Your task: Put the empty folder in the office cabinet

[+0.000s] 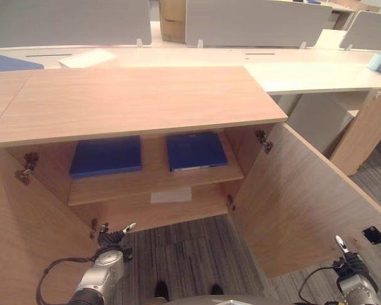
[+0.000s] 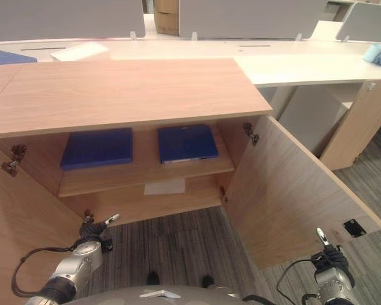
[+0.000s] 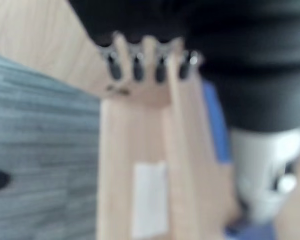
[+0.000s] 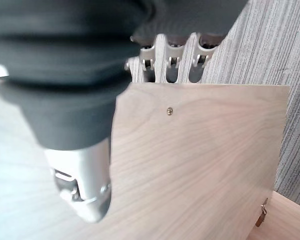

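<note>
Since both cabinet doors stand wide open and two blue folders lie flat on the upper shelf (image 1: 152, 181), we judge the placing itself to be done. The left folder (image 1: 106, 156) and the right folder (image 1: 195, 150) rest side by side, a little apart; which one is the task's empty folder we cannot tell. A white sheet (image 1: 171, 195) lies on the lower shelf beneath them.

We hold nothing now. Our left hand (image 1: 114, 236) hangs low near the left door (image 1: 19, 235), its fingers (image 3: 137, 62) straight and relaxed in a row, clear of any object. Our right hand (image 1: 349, 254) hovers by the near edge of the right door (image 1: 298, 197); its fingers (image 4: 172, 62) also look loose and straight, reaching behind the door's edge, with the thumb on the inner side.

What seems left, if anything, is swinging the two doors closed. The cabinet top (image 1: 127, 101) and the white counter (image 1: 317, 73) behind it play no part.
</note>
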